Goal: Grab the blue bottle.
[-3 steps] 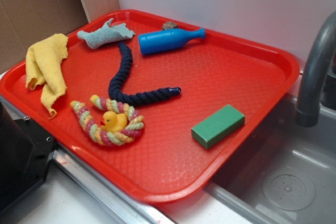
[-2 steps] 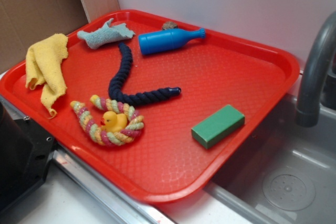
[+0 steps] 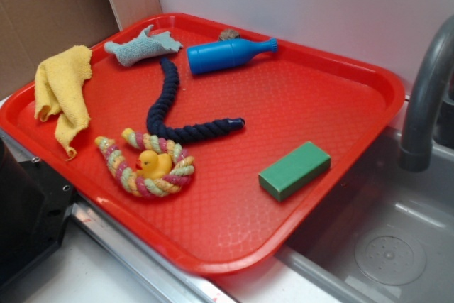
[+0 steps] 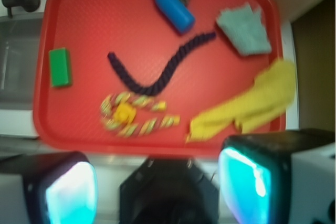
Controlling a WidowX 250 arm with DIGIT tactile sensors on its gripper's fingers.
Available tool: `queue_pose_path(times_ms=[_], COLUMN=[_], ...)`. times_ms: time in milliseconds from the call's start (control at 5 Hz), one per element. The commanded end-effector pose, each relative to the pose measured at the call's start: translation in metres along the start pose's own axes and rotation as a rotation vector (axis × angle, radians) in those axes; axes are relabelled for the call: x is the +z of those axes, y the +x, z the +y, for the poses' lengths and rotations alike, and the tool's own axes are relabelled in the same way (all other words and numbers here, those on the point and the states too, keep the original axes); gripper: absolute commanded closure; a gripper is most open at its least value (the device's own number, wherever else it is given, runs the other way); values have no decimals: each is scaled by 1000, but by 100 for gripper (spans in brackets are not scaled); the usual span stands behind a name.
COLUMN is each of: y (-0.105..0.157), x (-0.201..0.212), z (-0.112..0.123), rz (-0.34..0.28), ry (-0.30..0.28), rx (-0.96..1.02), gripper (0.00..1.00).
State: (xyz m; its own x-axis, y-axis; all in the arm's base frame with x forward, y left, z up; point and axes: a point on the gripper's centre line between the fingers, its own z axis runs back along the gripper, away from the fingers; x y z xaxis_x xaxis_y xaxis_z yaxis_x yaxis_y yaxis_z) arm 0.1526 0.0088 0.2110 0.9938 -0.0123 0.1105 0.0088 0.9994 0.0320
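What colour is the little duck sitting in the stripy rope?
The duck is yellow with an orange beak, clearest in the exterior view.

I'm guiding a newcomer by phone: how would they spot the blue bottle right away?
Find the red tray beside the sink. Along its far edge by the white wall lies the blue bottle on its side, between a grey-blue rag and bare tray. It is smooth bright plastic with a narrow neck, unlike the dark twisted rope just below.

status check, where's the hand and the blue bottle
Hand open, empty, high up beside the tray. Small bright blue plastic bottle on its side at the red tray's far rim. Nothing blocking it.
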Motion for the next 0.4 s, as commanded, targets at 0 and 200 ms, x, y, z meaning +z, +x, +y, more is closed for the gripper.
queue_pose_path(times_ms=[0, 200], y=[81, 114], x=[-56, -88], z=[6, 6], rz=[-26, -88], ry=[27, -4], rx=[-280, -446], gripper=[0, 0])
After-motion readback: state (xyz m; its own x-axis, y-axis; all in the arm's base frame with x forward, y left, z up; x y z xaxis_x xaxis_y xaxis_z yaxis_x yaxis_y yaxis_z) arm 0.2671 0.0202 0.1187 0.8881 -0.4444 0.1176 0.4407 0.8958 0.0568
